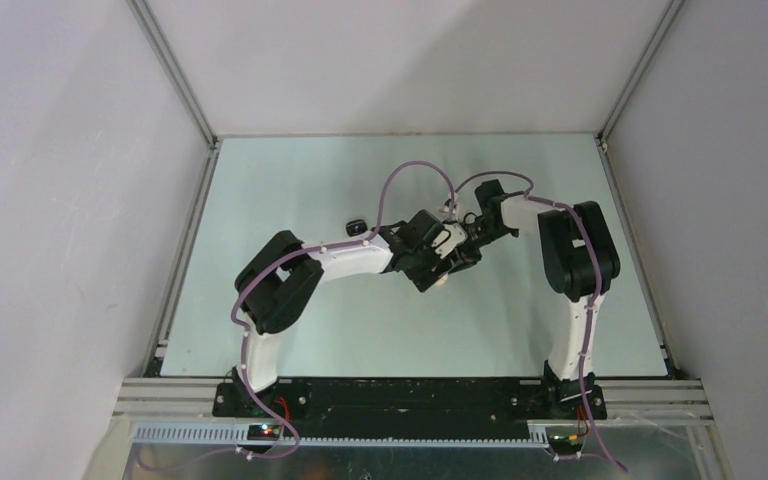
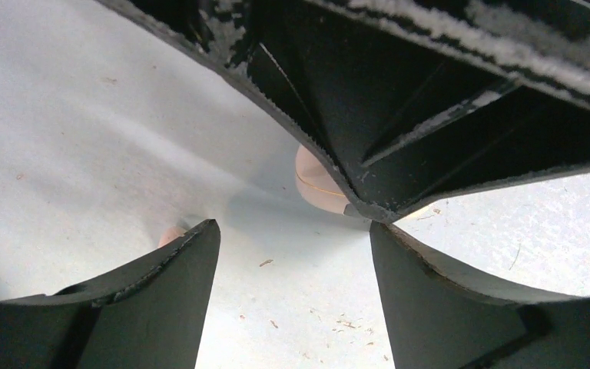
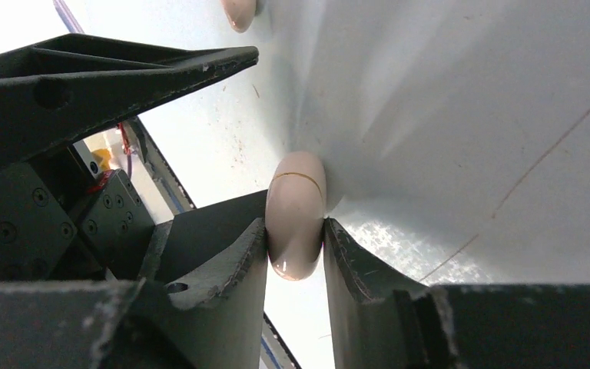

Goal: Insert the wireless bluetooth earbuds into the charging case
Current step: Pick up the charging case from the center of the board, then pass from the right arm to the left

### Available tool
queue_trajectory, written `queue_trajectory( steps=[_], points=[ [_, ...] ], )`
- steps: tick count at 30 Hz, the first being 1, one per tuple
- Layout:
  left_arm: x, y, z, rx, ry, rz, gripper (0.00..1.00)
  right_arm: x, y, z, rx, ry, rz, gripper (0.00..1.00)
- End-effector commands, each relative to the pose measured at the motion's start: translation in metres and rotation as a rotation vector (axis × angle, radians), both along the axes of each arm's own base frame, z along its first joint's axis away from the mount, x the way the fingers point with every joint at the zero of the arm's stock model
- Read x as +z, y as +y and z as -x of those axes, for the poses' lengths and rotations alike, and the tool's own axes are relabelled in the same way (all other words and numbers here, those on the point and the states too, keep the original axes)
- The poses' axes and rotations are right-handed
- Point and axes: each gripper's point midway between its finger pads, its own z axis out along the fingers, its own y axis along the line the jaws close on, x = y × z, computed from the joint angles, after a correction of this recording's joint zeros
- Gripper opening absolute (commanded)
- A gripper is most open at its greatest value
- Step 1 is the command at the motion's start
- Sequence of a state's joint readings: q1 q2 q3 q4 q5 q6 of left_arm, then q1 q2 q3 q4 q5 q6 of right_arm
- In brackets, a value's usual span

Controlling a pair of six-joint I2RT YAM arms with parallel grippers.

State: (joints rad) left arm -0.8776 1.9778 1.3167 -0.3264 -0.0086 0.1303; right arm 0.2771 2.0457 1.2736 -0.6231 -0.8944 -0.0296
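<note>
My right gripper (image 3: 296,223) is shut on a beige pebble-like case (image 3: 296,215), closed along its seam and held on edge against the table. In the left wrist view the case (image 2: 315,181) shows partly under a right gripper finger (image 2: 430,115). My left gripper (image 2: 292,231) is open and empty just in front of it, jaws wide over bare table. A small beige piece (image 2: 170,234) peeks from behind my left finger, and the same piece lies at the top edge of the right wrist view; I cannot tell if it is an earbud. In the top view both grippers (image 1: 445,262) meet mid-table.
A small black rounded object (image 1: 358,227) lies on the pale table (image 1: 290,180) just beyond the left forearm. White walls and metal rails (image 1: 175,260) bound the table on three sides. The purple cables arch above both wrists.
</note>
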Motion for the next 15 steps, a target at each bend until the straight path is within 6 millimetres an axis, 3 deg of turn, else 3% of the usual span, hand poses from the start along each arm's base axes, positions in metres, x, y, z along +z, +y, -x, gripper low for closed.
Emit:
queue_trajectory(
  steps=[1,4,8,10,12,15],
  points=[
    [0.024,-0.014,-0.011,0.007,-0.057,0.062,0.78,0.010,-0.010,-0.009,-0.002,-0.098,0.063,0.32],
    [0.031,-0.016,-0.008,-0.014,-0.055,0.080,0.83,0.018,-0.011,-0.011,0.015,-0.147,0.061,0.29],
    [0.055,-0.018,-0.001,-0.066,-0.049,0.153,0.94,0.041,-0.013,-0.014,0.043,-0.248,0.053,0.28],
    [0.074,-0.015,0.001,-0.093,-0.046,0.213,0.98,0.058,-0.016,-0.015,0.061,-0.324,0.051,0.27],
    [0.110,-0.013,0.006,-0.139,-0.035,0.328,0.99,0.080,-0.020,-0.015,0.076,-0.410,0.047,0.27],
    [0.146,0.002,0.005,-0.175,-0.004,0.446,0.99,0.118,-0.028,-0.014,0.097,-0.562,0.034,0.27]
  ],
)
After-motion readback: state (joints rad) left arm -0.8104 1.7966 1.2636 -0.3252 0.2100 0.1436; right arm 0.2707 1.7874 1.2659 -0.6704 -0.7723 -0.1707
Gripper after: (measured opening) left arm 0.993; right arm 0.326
